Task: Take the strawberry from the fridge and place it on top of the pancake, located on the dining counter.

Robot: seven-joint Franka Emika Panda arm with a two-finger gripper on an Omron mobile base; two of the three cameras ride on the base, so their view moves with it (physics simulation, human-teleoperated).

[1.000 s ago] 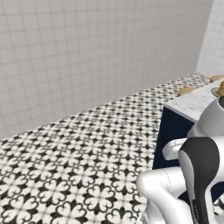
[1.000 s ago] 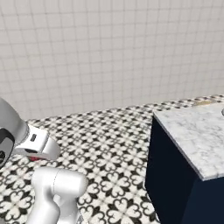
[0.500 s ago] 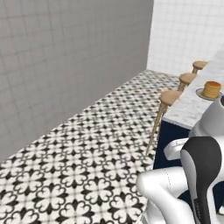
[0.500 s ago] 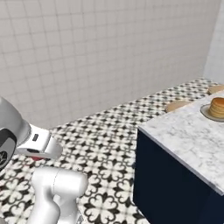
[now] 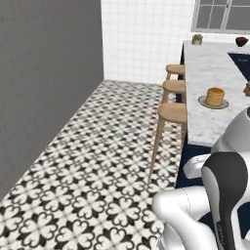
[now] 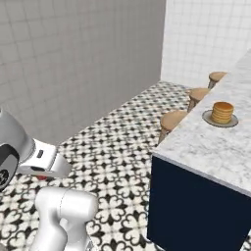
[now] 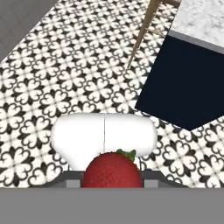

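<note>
The jaws pinch the strawberry (image 7: 112, 169), which sits at 6 o'clock in the hand view with the patterned floor (image 7: 52, 74) below it. That is the first risk, as I judge it: the berry is small, round and held by little contact, so a jolt from the driving base or a fast swing could let it slip, and from here it would fall to the floor and roll away.

In the right base view a red speck shows at 9 o'clock, under the white hand (image 6: 41, 159), so the arm is tucked and folded beside the base, wrist pointing down and forward, well apart from the surface (image 6: 211, 147).

Further right stand the stools (image 5: 172, 112) along the surface edge; a low, wide reach could clip a seat or the navy base (image 7: 192, 83), though the hand rides above the marble top.

At about 2 o'clock in both base views the pancake (image 5: 215, 96) sits stacked on its plate (image 5: 204, 102), near the stool side. The stack top is a small target; releasing off-centre or from too high could send the berry rolling off onto the plate or marble.
</note>
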